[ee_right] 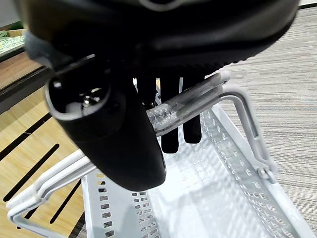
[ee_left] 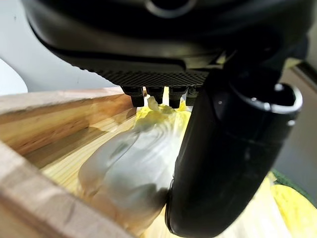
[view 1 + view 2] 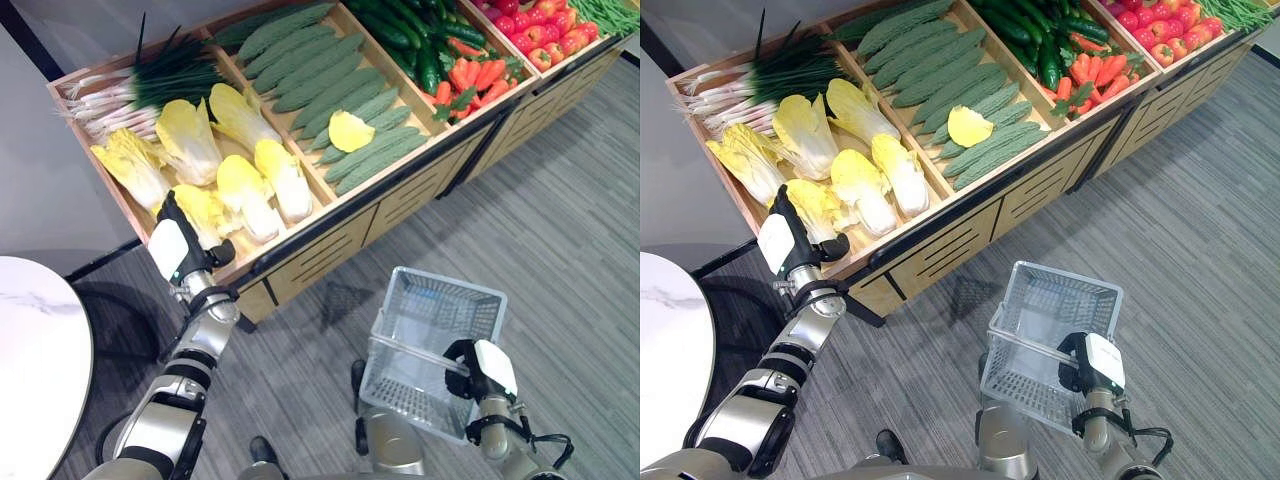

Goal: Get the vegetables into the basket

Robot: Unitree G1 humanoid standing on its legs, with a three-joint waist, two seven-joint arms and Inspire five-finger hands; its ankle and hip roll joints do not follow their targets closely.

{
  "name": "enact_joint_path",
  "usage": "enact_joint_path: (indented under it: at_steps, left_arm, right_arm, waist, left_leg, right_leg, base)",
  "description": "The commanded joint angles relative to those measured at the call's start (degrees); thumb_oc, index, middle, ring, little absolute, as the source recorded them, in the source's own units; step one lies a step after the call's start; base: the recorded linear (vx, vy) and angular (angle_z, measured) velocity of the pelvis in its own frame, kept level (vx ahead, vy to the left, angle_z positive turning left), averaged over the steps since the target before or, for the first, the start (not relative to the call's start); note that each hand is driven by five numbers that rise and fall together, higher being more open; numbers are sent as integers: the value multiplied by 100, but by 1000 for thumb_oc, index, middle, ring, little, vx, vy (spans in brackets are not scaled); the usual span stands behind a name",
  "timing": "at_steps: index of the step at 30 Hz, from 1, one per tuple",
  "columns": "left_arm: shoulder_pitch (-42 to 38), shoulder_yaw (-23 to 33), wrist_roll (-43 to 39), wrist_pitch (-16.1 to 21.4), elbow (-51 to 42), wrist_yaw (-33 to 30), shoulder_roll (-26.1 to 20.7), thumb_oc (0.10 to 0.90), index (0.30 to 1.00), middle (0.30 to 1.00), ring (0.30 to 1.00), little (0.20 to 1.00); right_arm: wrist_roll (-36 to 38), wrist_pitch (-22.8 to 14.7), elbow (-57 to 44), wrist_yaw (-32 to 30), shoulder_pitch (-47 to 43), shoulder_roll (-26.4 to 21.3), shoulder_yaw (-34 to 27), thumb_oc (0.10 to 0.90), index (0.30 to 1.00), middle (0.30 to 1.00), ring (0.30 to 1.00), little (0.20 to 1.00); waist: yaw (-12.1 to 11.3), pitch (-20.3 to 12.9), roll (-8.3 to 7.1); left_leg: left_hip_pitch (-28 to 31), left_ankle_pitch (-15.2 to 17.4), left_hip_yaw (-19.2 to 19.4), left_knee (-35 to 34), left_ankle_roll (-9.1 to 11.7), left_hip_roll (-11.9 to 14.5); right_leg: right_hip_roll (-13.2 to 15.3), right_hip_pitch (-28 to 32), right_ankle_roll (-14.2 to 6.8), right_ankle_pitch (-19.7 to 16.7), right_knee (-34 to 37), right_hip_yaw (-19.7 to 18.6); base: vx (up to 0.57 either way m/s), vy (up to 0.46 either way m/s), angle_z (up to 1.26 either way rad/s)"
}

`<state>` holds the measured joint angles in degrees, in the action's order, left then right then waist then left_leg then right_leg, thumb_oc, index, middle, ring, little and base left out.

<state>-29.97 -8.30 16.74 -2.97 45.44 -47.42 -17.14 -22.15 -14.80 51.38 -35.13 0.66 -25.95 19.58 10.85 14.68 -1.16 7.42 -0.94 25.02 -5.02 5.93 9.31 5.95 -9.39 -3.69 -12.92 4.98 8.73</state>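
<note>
**Pale cabbage at the front rail, basket held waiting**

Yellow-leaved and white-stemmed, the napa cabbage (image 3: 205,212) I am after lies at the near left corner of the wooden crate (image 3: 100,170), just behind its front rail. My left hand (image 3: 178,245) has its fingers over the leafy top and its thumb against the waxy stem, still wide open. I should grip the firm ribbed base, not the loose crinkled leaves, and lift clear of the rail. My right hand (image 3: 1092,366) is curled round the handle of the white mesh basket (image 3: 1040,300), empty, above the carpet.
</note>
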Motion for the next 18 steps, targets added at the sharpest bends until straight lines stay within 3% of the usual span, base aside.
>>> enact_joint_path:
  at_steps: [1,6,9,10,11,12,13,14,18]
  left_arm:
    - [-433,303,-134,-107,494,-590,-293,900,1000,1000,1000,1000]
    - [-296,595,-640,-106,883,-927,-95,900,1000,1000,1000,1000]
    - [-299,1001,-1628,-9,1580,-1210,212,900,1000,1000,1000,1000]
    - [-301,1001,-1628,-7,1581,-1210,212,900,1000,1000,1000,1000]
    - [-320,1254,-2298,118,1844,-1235,394,855,937,937,937,937]
    - [-534,1465,-3125,190,2219,-1288,579,520,467,467,467,467]
    - [-544,1465,-3133,194,2230,-1286,577,457,380,380,380,380]
    - [-619,1435,-3343,150,2379,-1126,660,400,300,300,300,300]
    - [-911,1327,-3785,56,2665,-772,790,400,300,300,300,300]
  right_arm:
    - [-93,-451,-259,-439,-45,-104,248,400,300,300,300,300]
    - [-106,-473,-227,-510,-7,-63,301,400,300,300,300,300]
    - [-104,-494,-204,-568,-14,-35,398,400,300,300,300,300]
    - [-104,-495,-204,-568,-15,-35,398,400,300,300,300,300]
    - [-108,-485,-204,-597,-49,-43,430,400,300,300,300,300]
    - [-115,-509,-227,-592,-81,-83,524,400,300,300,300,300]
    - [-113,-509,-228,-591,-84,-86,524,400,300,300,300,300]
    - [-120,-516,-253,-587,-107,-125,547,400,300,300,300,300]
    - [-73,-564,-296,-539,-222,-242,617,400,300,300,300,300]
  waist:
    - [23,-58,-249]
    - [24,-58,-267]
    - [28,-72,-274]
    - [28,-71,-274]
    - [21,-69,-267]
    - [53,-90,-245]
    - [55,-88,-243]
    - [64,-98,-224]
    - [93,-83,-171]
  left_leg:
    - [-121,357,-341,2,140,140]
    - [-94,358,-333,2,143,148]
    - [-51,364,-317,2,152,164]
    - [-50,364,-317,2,152,165]
    - [-29,365,-317,2,150,170]
    - [-8,372,-297,2,155,163]
    - [-11,372,-298,2,155,163]
    - [0,371,-292,2,154,157]
    - [17,366,-283,2,161,154]
  right_leg:
    - [257,541,-432,778,2,106]
    - [250,576,-413,799,2,114]
    - [249,611,-405,809,2,140]
    - [249,612,-405,810,2,141]
    - [245,639,-402,818,2,152]
    - [246,660,-406,813,2,155]
    - [246,658,-407,813,2,156]
    - [245,665,-410,809,2,167]
    - [245,670,-422,796,2,183]
  base:
    - [19,-23,-6]
    - [14,-9,-7]
    - [6,-2,-1]
    - [0,0,0]
    - [0,0,0]
    - [0,0,0]
    - [31,26,0]
    - [0,0,0]
    - [1,8,0]
